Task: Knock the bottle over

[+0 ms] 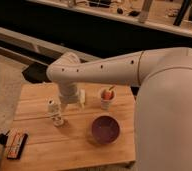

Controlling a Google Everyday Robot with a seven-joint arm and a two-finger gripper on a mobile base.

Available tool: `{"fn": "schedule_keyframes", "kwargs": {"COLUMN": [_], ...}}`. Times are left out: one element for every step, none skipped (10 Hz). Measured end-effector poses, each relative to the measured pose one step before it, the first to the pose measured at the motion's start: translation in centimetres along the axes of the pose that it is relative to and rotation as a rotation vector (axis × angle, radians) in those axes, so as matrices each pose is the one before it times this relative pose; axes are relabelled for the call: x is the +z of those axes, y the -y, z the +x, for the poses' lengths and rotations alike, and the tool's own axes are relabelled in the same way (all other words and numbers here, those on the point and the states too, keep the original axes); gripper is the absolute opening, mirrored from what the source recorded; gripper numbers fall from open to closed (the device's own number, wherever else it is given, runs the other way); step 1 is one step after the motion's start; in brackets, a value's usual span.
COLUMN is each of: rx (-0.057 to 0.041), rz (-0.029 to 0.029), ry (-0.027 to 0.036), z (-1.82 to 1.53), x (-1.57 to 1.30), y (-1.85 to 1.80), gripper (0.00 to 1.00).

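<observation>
One slim whitish plastic bottle [55, 113] stands upright on the planked wooden surface [49, 150]; jaws hang just beside it, opening indiscernible.

On the table [64, 150], the bottle [55, 112] is at ten o'clock from the bowl [105, 129], and the cup [107, 98] at twelve. The gripper [71, 101] hangs just beside the bottle, at its two o'clock.

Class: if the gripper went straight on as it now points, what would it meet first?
Probably the wooden table: the gripper points down, close beside the bottle, so it would likely land next to the bottle rather than on it, though depth is unclear.
</observation>
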Motion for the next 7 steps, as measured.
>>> {"fn": "schedule_keyframes", "kwargs": {"rx": [-0.00001, -0.00072, -0.00084, -0.02163, -0.02079, -0.02568, -0.03262], "rz": [0.00007, 0.00051, 0.0009, -0.00064, -0.0052, -0.00826, -0.00511], "ry": [-0.00007, 0.00115, 0.00058, 0.00158, 0.00191, 0.00423, 0.00363], "z": [0.001, -0.008, 0.001, 0.108, 0.092, 0.08, 0.19], "x": [0.004, -0.034, 0.003, -0.081, -0.063, -0.077, -0.099], "y": [0.002, 0.002, 0.03, -0.069, -0.251, -0.382, -0.421], "gripper": [0.65, 0.65, 0.65, 0.65, 0.65, 0.65, 0.65]}}
